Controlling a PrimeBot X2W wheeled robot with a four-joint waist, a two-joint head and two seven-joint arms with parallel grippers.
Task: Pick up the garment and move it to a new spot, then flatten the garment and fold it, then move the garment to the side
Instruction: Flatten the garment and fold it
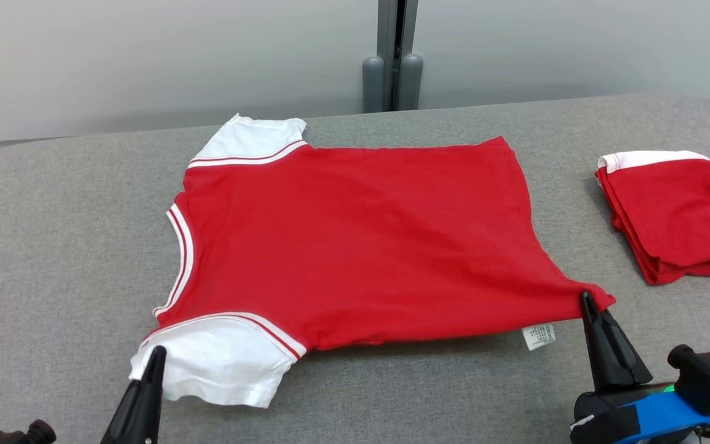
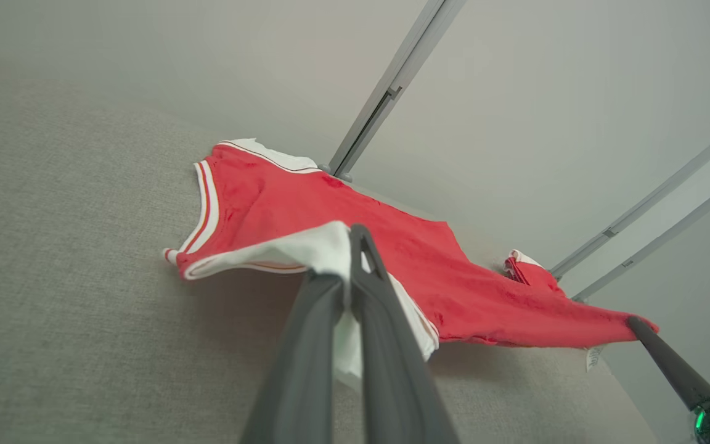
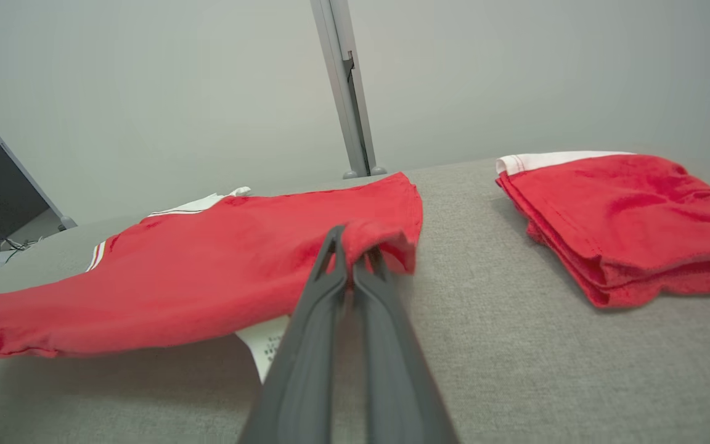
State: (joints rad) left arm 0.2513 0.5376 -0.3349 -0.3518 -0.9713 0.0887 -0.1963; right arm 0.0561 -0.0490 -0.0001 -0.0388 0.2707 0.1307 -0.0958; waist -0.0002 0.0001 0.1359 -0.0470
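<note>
- Red T-shirt with white sleeves lies spread on the grey fabric-covered table, about centre. Its neckline points to the robot's left and its hem to the right.
- Left gripper is at the lower left, its fingers closed on the edge of the near white sleeve. In the left wrist view white cloth is pinched between the two dark fingers and hangs down past them.
- Right gripper is at the lower right, clamped tight on the near hem corner of the shirt. The right wrist view shows red cloth bunched at the fingertips.
- The shirt's near edge is drawn taut between the two grips and raised a little off the table, with shadow beneath. The far edge and far sleeve rest flat.
- A white care label hangs out below the near edge, just beside the right gripper.
- A folded red garment with a white band sits on the table at the far right, apart from the T-shirt.
- A grey post stands against the pale wall behind the table.
</note>
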